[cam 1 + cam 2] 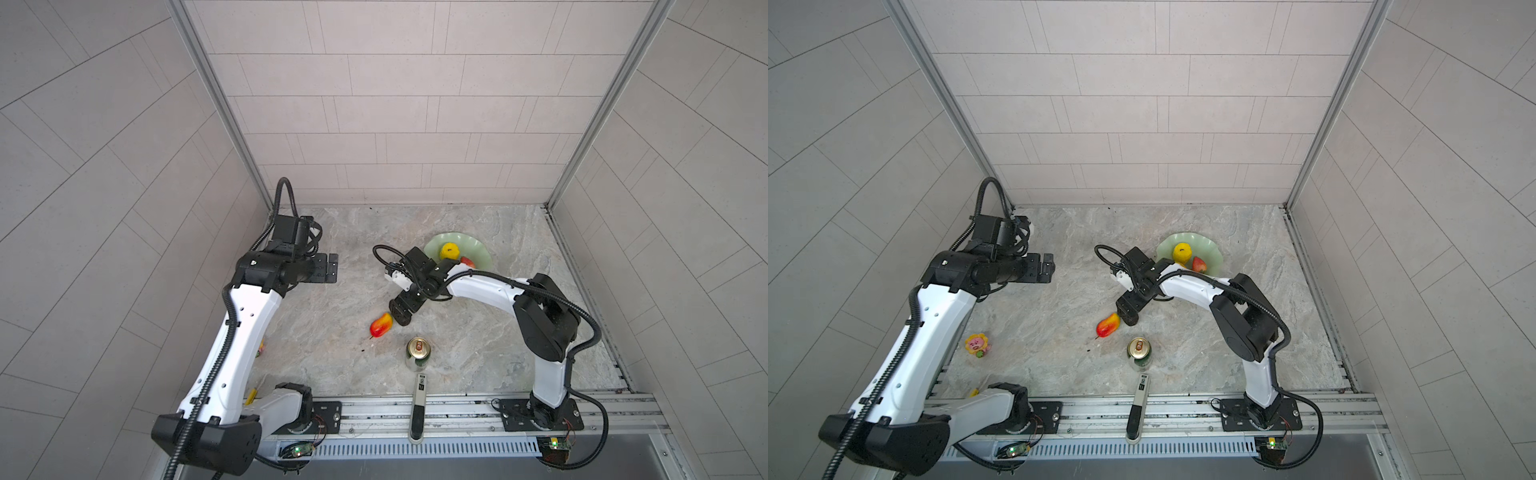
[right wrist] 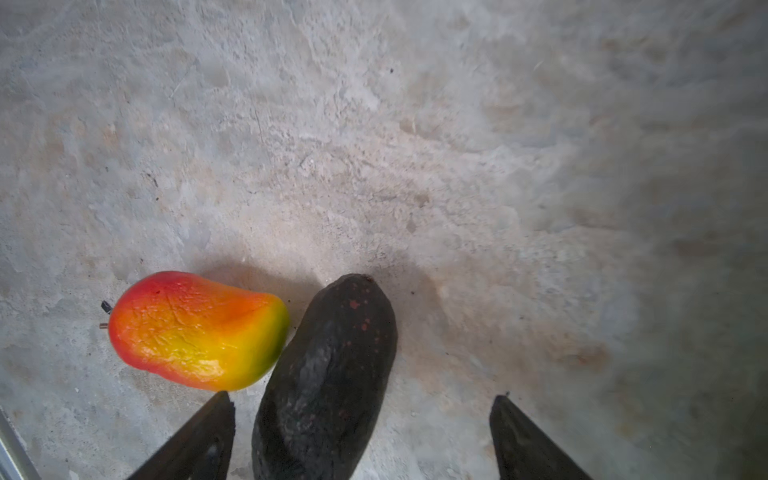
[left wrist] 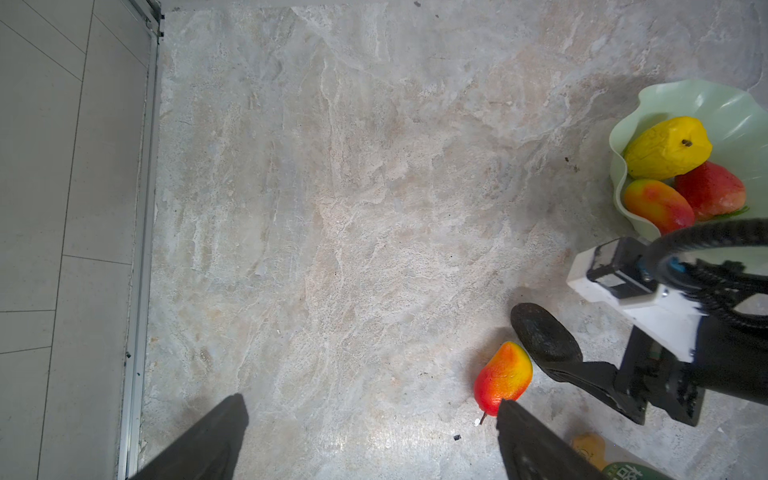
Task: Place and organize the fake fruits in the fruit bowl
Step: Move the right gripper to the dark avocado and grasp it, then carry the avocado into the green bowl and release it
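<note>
Low over the worktop (image 1: 324,345) sits the right tool (image 2: 361,397), fingers spread wide either side of the dark oval fruit (image 2: 328,374). It isn't pinching: there's a clear gap on one side, and the fruit lies on the stone. The loose mango (image 2: 195,330) rests against that dark fruit, at 8 o'clock of the tool in both top views. Up at 1 o'clock of the worktop, the fruit bowl (image 1: 478,243) holds the lumpy yellow fruit (image 1: 450,250), the strawberry (image 1: 467,262) and, seen from the left wrist, a second mango (image 3: 658,205). Over at 9 o'clock the left tool (image 3: 370,401) hangs spread, nothing between its fingers.
</note>
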`<action>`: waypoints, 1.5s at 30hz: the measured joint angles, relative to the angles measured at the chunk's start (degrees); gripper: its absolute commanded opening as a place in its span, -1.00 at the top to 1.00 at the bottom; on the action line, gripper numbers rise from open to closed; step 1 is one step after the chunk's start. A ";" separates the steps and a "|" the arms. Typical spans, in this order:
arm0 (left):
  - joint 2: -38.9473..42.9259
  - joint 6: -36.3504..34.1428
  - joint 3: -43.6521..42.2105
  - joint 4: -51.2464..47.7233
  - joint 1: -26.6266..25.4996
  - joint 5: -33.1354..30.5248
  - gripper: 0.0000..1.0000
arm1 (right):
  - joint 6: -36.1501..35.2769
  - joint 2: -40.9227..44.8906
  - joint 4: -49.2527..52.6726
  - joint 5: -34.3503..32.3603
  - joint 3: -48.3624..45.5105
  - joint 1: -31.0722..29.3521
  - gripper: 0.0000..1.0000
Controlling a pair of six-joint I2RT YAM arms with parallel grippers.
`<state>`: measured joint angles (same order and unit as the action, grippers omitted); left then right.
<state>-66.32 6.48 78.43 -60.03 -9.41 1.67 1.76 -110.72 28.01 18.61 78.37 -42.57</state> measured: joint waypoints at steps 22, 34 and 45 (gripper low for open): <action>0.72 -0.39 -0.46 0.13 0.00 -0.37 -0.99 | 1.36 -1.42 1.84 -6.75 -0.59 -0.87 0.26; 0.72 -0.52 -0.61 0.17 0.00 -0.31 -0.99 | 0.13 15.06 5.73 -13.60 1.27 10.54 0.34; 0.72 -0.52 -0.72 0.17 0.00 0.04 -1.00 | 4.55 17.38 5.25 -23.82 -4.85 24.50 0.35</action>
<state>-65.60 5.96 77.71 -59.86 -9.41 1.72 6.31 -93.34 33.26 -5.21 73.52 -18.06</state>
